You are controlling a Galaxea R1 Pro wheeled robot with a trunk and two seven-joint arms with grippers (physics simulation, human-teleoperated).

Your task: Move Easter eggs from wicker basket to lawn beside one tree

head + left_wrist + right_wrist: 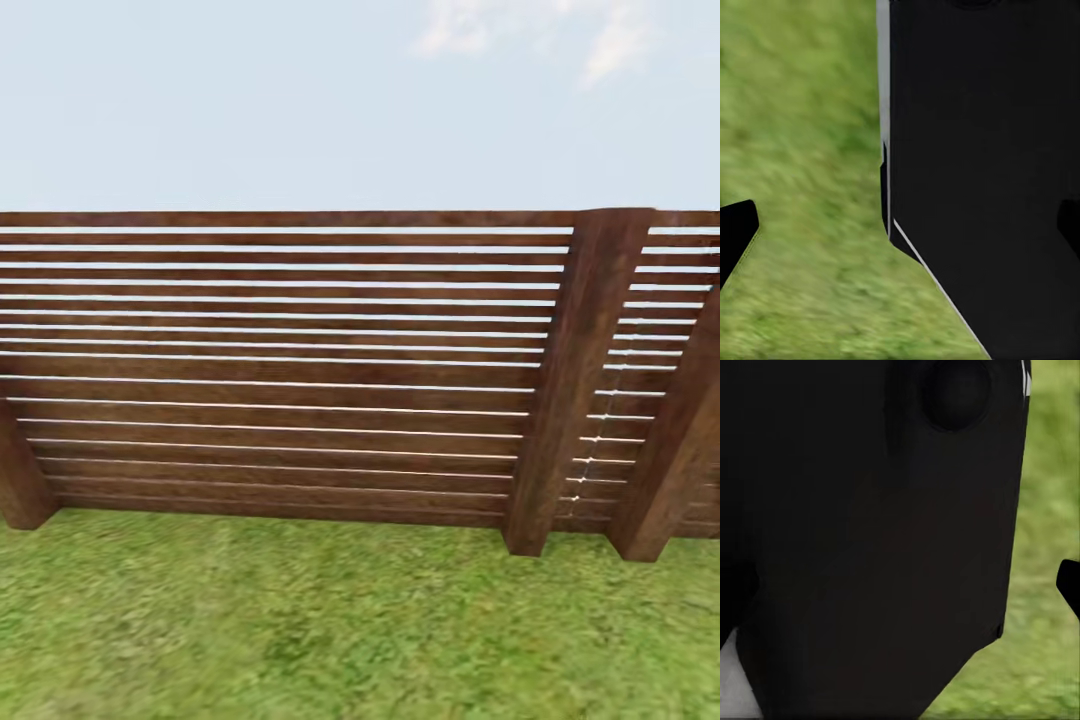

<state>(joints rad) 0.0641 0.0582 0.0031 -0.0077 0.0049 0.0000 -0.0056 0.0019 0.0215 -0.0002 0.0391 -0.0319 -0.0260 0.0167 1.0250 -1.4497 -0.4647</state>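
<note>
In the left wrist view a black fingertip of the left gripper pokes in at one edge and a sliver of another shows at the opposite edge, with nothing between them but blurred grass and a large black body panel of the robot; how far the jaws stand apart cannot be told. In the right wrist view one black fingertip of the right gripper juts in at the edge, beside a broad black robot panel with a round recess; its jaw state cannot be told either, and no object is seen in its hold. Beyond both lies the mottled green grass lawn, flat and running up to a brown slatted wooden fence whose long axis goes side to side, slats horizontal, thick upright posts leaning in the picture. Pale blue sky with faint white cloud sits above. No writing or labels can be read
</note>
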